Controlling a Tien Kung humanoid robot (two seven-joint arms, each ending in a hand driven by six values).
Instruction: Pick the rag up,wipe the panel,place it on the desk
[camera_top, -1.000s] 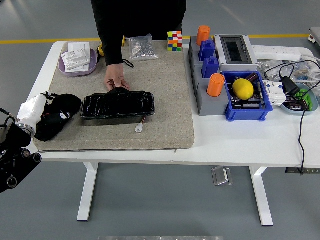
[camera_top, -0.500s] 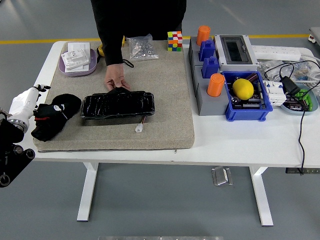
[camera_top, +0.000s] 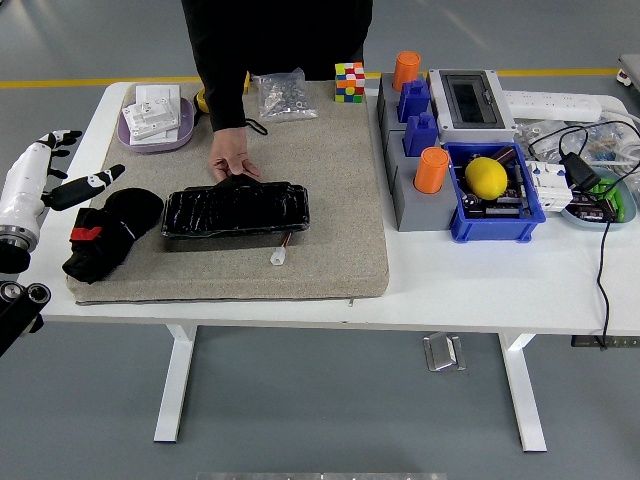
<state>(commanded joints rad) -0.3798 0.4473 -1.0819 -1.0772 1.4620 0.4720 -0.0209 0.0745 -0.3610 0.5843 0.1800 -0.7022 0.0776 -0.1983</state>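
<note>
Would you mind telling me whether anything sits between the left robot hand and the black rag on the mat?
Nothing visible does. The left robot hand hovers open just off the mat's left edge, and the rag lies right beside it on the mat. The panel, held by a person's hand, is on the rag's far side.

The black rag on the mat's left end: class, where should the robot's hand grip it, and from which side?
Probably grip the rag at its bunched middle, coming down from above and the left, where the open left hand hovers. It lies crumpled on the mat, offering folds to pinch.
</note>
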